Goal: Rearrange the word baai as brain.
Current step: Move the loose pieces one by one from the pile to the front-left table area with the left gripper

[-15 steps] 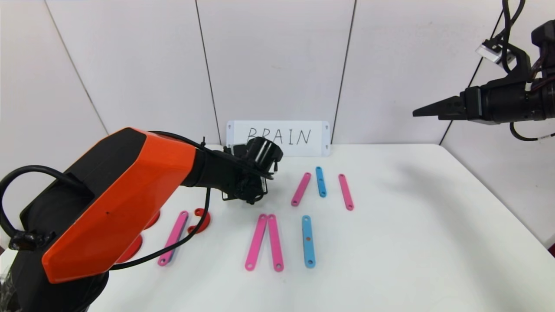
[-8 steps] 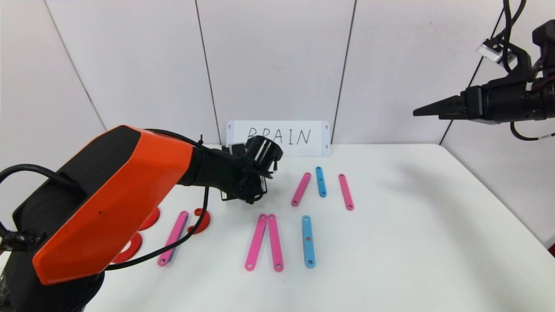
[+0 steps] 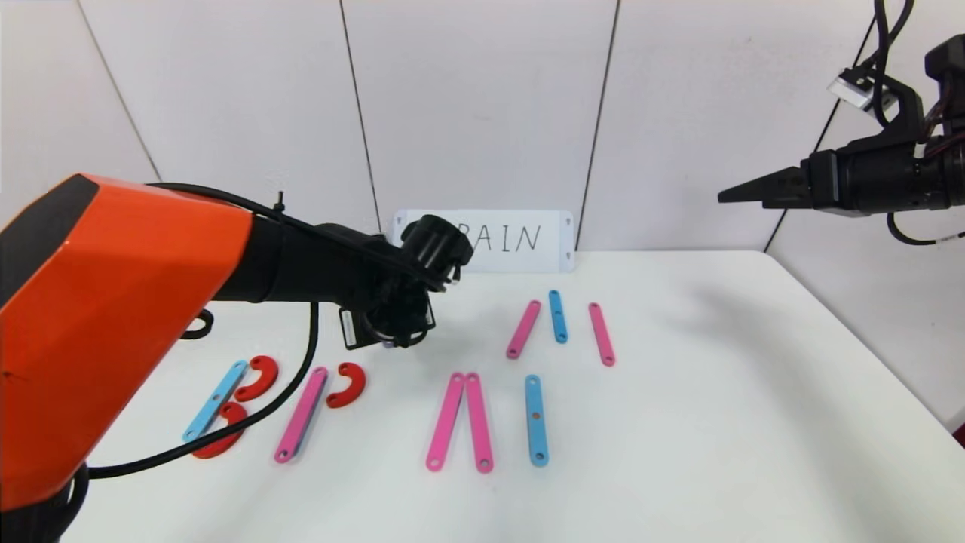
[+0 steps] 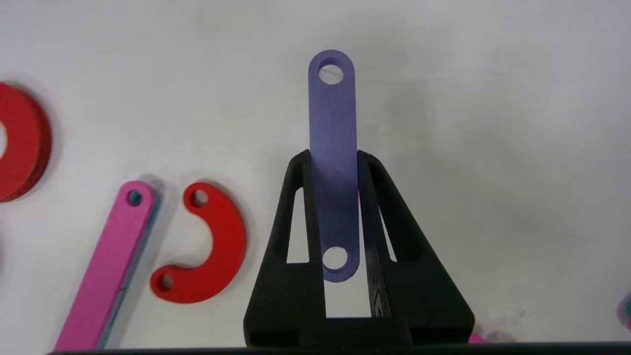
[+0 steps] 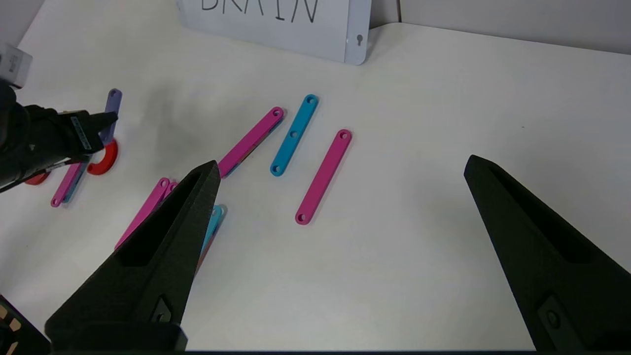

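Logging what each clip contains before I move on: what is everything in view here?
Strips: five, pink; one at left, a pair at centre front, two farther back.
Strips: three, light blue; far left, centre front, centre back.
Half-rings: three, red; left side.
Purple strip: one, held above the table.
Card: one, white, against the wall.
Table: one, white.
Left gripper: shut on the purple strip.
Right gripper: open, raised at right.
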Robot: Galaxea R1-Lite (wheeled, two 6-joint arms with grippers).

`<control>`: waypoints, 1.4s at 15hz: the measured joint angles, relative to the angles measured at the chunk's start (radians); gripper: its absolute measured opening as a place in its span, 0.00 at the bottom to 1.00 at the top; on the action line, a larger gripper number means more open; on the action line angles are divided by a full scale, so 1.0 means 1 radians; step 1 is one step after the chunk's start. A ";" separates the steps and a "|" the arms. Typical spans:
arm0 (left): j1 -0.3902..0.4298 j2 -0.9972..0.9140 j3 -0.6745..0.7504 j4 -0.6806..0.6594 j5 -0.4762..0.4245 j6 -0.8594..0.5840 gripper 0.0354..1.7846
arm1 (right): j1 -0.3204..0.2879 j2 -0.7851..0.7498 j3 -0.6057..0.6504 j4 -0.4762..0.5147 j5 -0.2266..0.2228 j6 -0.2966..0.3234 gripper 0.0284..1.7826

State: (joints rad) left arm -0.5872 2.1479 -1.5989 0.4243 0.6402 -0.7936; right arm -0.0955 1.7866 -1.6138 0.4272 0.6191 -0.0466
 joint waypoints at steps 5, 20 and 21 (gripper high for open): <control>-0.016 -0.099 0.167 0.016 0.009 -0.078 0.13 | 0.002 0.000 0.000 0.000 0.000 0.000 0.97; -0.088 -0.185 0.450 0.023 0.008 -0.359 0.13 | 0.011 0.005 0.005 0.000 0.000 0.000 0.97; -0.088 -0.186 0.462 0.023 0.008 -0.361 0.13 | 0.011 0.006 0.005 0.000 0.000 0.000 0.97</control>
State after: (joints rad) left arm -0.6753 1.9617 -1.1368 0.4468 0.6479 -1.1551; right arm -0.0845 1.7926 -1.6091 0.4270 0.6189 -0.0470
